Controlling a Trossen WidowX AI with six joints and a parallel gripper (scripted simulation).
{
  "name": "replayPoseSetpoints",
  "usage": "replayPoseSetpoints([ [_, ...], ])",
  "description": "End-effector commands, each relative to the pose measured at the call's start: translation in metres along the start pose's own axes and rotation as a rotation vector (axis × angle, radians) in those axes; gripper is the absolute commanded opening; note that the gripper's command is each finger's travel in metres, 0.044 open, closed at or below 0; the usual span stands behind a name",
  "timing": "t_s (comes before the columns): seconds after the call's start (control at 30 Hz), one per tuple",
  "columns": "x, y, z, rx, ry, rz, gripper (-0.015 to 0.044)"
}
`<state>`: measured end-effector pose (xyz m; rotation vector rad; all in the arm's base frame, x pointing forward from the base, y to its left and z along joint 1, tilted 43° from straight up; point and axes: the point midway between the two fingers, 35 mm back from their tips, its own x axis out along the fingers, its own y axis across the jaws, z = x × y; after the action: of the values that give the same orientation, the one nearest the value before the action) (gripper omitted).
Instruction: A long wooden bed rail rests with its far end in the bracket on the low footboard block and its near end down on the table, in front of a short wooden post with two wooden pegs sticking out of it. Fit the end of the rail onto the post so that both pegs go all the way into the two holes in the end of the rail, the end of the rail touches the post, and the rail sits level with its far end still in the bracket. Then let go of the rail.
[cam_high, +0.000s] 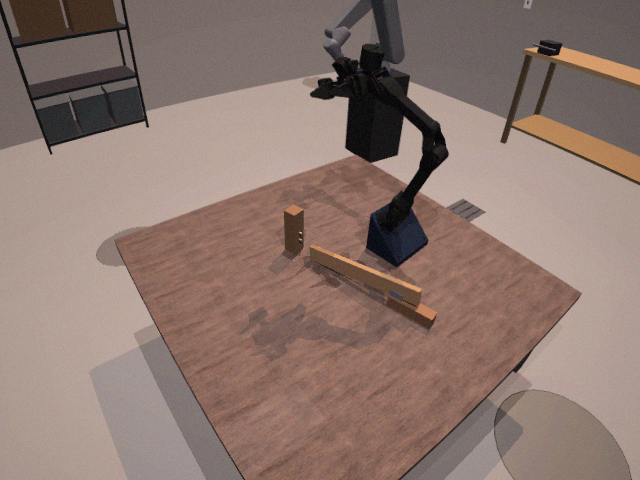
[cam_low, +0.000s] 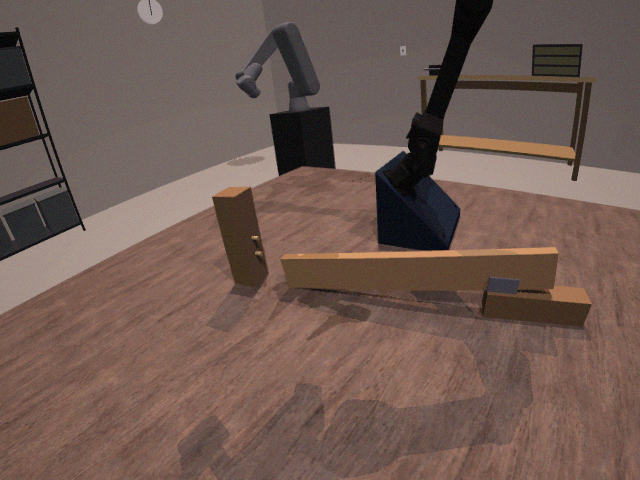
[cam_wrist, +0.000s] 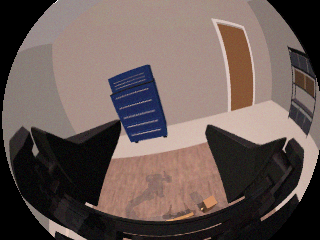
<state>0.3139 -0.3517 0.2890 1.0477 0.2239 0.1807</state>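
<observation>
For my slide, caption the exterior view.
Bed rail slopes from footboard bracket down toward the pegged post, not yet joined.
</observation>
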Motion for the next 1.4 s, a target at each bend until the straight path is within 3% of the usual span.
replayPoseSetpoints([
  [0.0, 0.002, -0.001, -0.002, -0.008, 0.003, -0.002, 0.0426],
  [0.33, 0.09, -0.062, -0.104, -0.448, 0.251, -0.067, 0.044],
  [0.73, 0.133, -0.099, -0.236, -0.893, 0.627, 0.029, 0.044],
  [1.07, 0.127, -0.112, -0.352, -1.269, 0.966, 0.329, 0.044],
  [1.37, 0.09, -0.114, -0.444, -1.544, 1.218, 0.805, 0.044],
])
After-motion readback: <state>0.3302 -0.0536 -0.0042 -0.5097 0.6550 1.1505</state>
